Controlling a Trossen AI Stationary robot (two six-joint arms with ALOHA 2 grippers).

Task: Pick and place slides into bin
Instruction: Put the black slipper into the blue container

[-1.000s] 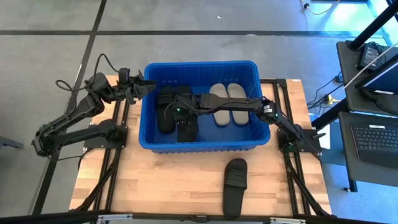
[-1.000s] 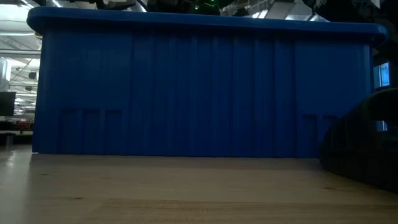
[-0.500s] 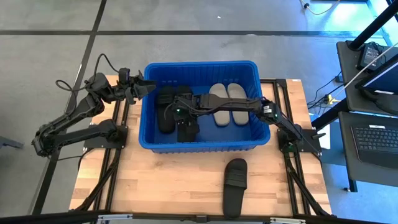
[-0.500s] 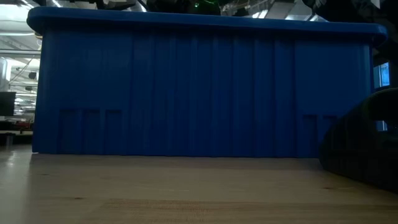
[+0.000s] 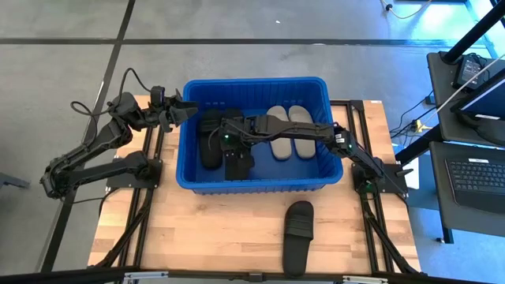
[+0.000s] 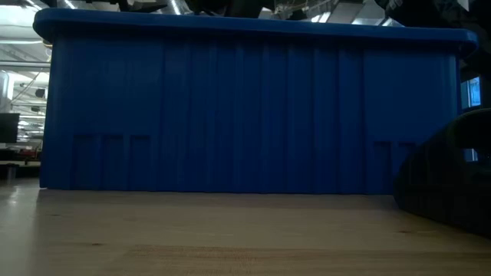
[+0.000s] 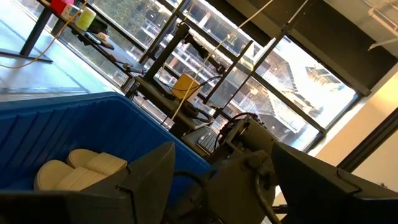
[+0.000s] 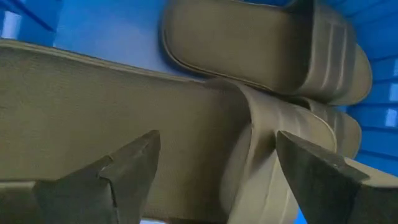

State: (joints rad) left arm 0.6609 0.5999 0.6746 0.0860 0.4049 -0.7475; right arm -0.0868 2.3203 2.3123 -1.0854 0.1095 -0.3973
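Reaching across the blue bin [image 5: 256, 188] from its right side, the right arm ended with the right gripper [image 5: 226, 136] low inside the tub, above the black slides [image 5: 210, 139] lying in the left part. In the right wrist view its two dark fingers [image 8: 121, 171] stood spread wide with nothing between them, a slide's sole and strap filling the space just beyond the tips. Three black slides showed in that left part, close together and partly hidden under the gripper. Beside them, in the right half of the bin, the two light grey slides [image 5: 289, 130] lay side by side, a narrow gap between them; the left wrist view caught them too, against the ribbed blue wall [image 7: 74, 134].

The left gripper [image 5: 180, 112] hovered at the bin's left rim near the far corner, its fingers [image 7: 146, 177] parted and holding nothing.

One more black slide [image 5: 297, 235] lay on the wooden table [image 5: 213, 229] outside the bin, near the front edge and right of centre, well apart from both grippers. In the low view the bin's front wall [image 6: 253, 115] filled most of the picture, with that slide's dark shape [image 6: 449, 176] at the right edge.
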